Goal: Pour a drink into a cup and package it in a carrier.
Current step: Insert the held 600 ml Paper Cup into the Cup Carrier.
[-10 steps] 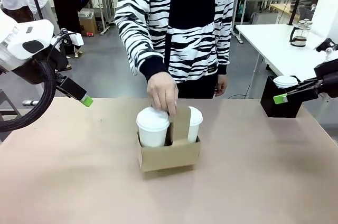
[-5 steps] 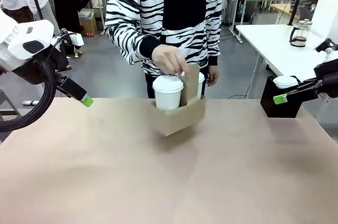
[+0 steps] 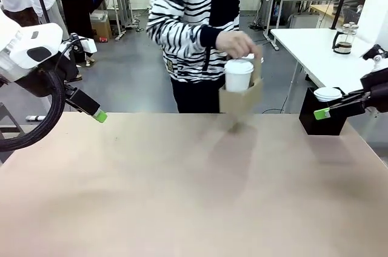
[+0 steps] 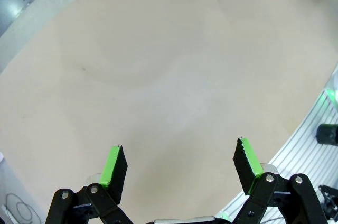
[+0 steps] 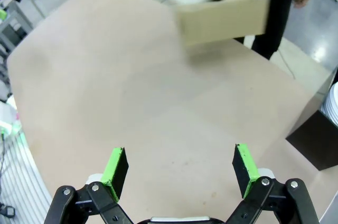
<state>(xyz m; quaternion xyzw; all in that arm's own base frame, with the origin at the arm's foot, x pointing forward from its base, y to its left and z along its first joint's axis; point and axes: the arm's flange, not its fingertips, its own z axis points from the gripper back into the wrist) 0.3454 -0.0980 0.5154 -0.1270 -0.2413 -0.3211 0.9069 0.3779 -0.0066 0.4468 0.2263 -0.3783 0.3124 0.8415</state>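
We look across the table (image 3: 182, 196) from our side toward the person (image 3: 194, 26) at top centre. The left wrist camera looks steeply down at the tabletop from close above, the right one at a slant across it. The right wrist view shares the lifted carrier (image 5: 222, 18) with the front view.

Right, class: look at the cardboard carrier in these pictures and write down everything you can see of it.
The carrier is a small brown box of plain cardboard with an upright handle tab in the middle. It is off the table, in the air above the far edge, tilted a little and blurred by motion. The person's hand grips the tab from above. A white lidded cup stands in its near hole; a second cup behind the tab is mostly hidden. Neither gripper touches it.
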